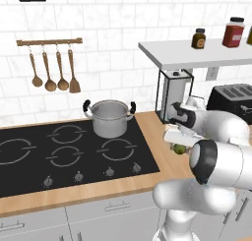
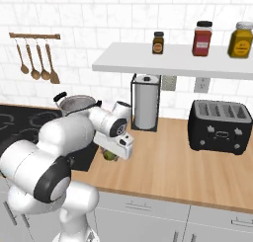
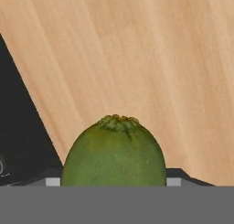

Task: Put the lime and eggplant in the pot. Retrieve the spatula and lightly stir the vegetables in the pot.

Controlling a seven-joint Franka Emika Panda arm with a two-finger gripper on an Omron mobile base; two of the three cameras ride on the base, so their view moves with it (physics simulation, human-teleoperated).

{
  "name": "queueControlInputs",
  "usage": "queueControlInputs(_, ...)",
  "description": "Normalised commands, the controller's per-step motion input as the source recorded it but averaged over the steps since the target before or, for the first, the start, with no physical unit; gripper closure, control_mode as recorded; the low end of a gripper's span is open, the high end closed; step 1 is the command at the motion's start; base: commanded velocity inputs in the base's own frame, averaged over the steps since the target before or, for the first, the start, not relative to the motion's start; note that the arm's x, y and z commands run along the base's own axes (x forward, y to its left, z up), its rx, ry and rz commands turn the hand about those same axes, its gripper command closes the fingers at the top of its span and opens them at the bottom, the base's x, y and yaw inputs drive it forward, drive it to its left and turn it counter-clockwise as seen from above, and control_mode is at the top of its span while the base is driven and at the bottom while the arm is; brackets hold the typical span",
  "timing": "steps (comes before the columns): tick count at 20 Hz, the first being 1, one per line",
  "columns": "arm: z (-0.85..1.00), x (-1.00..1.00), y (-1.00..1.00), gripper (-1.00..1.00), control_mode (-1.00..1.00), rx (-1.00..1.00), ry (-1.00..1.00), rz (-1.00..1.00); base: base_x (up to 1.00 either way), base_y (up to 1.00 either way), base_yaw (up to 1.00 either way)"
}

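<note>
Right, I am looking at a light wooden counter (image 2: 168, 157) with a black cooktop (image 1: 69, 151) set into its left part, under a white tiled wall. The steel pot (image 1: 110, 118) stands on the cooktop's back right burner, well apart from the lime (image 3: 114, 152). A paper towel holder (image 2: 146, 102) and a black toaster (image 2: 221, 126) stand at the back of the counter, below a shelf (image 2: 173, 63) with three jars. Wooden spoons (image 1: 51, 70) hang on a rail to the left. My arm folds down low over the counter just right of the cooktop's edge, wrist pointing downward. The tool (image 2: 111, 154) sits around the lime, fingers close at either side; I cannot tell whether they grip it. Bare counter stretches right towards the toaster.
</note>
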Motion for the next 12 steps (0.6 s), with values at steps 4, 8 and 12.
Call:
queueControlInputs(4, 0.65, 0.0, 0.88, 1.0, -1.0, -0.07, -0.14, 0.0, 0.0, 0.0, 0.0)
queueControlInputs(8, 0.7, 0.0, 0.76, 1.0, -1.0, -0.06, -0.02, 0.03, 0.0, 0.0, 0.0)
queueControlInputs(12, 0.66, 0.02, 0.53, 1.0, -1.0, -0.06, 0.0, 0.11, 0.0, 0.0, 0.0)
